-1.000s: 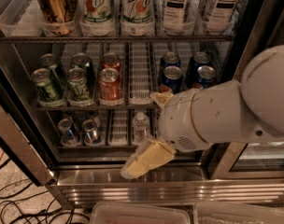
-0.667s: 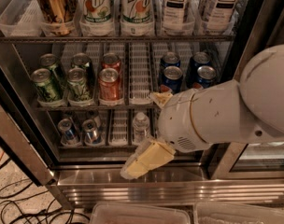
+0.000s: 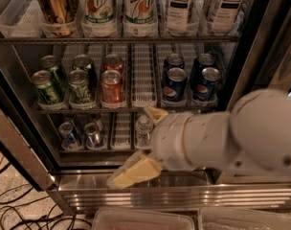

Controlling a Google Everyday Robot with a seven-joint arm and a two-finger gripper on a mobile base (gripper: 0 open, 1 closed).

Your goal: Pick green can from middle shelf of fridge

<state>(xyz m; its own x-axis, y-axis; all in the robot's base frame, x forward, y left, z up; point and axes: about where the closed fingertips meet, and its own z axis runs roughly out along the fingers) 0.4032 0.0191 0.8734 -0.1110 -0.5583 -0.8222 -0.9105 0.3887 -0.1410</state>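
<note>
Gripper (image 3: 132, 146) wide open, empty, below middle shelf (image 3: 143, 75), green can (image 3: 81, 87) there, Pepsi cans (image 3: 175, 84) alongside

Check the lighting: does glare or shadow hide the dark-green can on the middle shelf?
Camera view: dim, warm light; the short dark-green can with pale mottled print on the dark wire middle shelf is lit, only its silver top glinting. Camera view: the cream two-finger gripper hangs open below that shelf, before the shadowed bottom rack.
</note>
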